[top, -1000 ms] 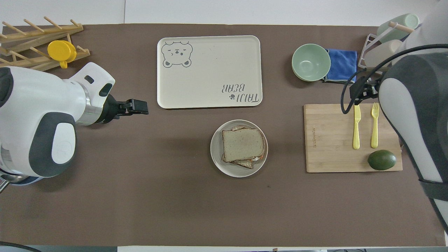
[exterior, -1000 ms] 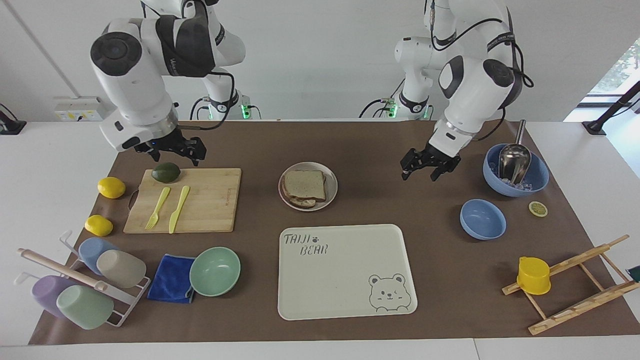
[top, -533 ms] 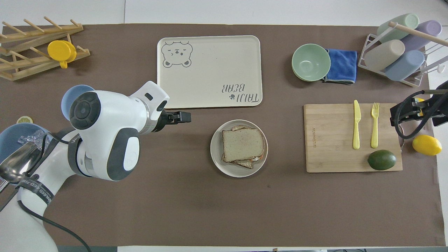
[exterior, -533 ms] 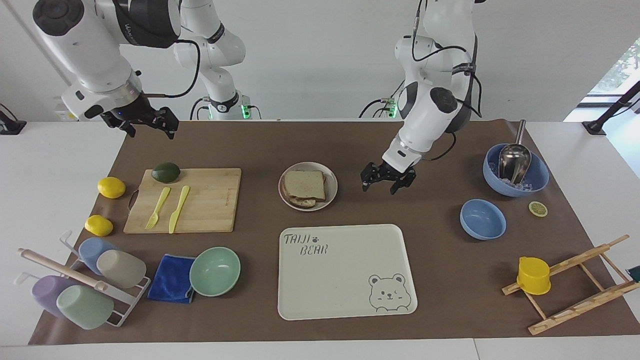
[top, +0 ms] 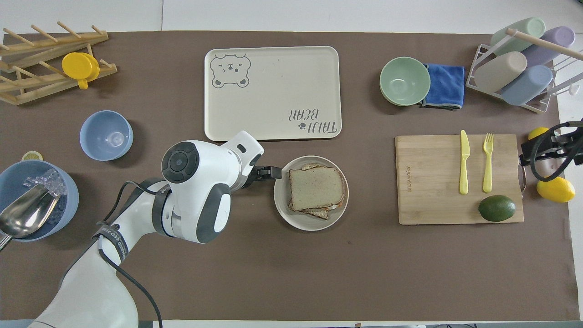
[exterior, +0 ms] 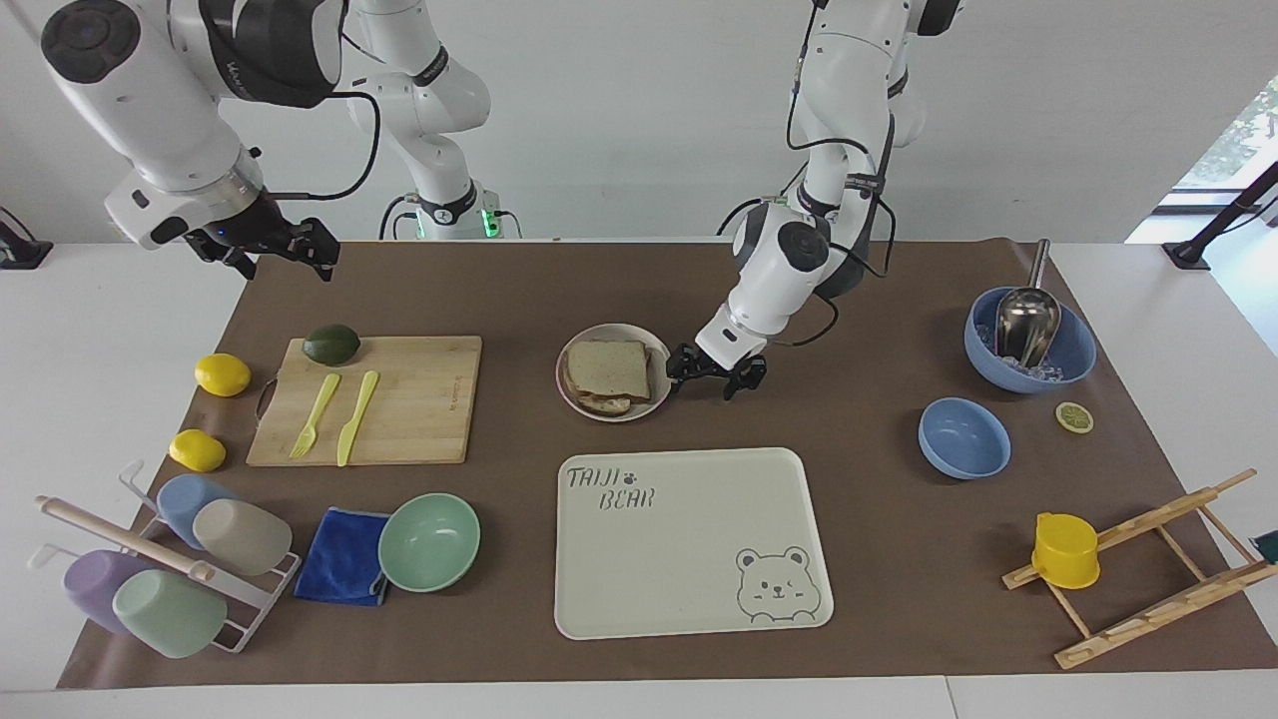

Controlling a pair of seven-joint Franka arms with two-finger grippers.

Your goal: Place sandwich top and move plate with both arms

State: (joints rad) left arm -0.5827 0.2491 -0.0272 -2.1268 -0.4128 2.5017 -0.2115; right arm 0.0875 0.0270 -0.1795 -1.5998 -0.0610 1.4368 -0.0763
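The plate stands mid-table with the sandwich top already on the stack. It looks stiff, light and a little slippery; I would grip only the bare rim at two ends, level, since the soft bread may slide. A second ago the left gripper, jaws wide, was near the blue bowls; now it is just beside the rim. The right gripper, jaws wide, has moved sideways off the cutting board
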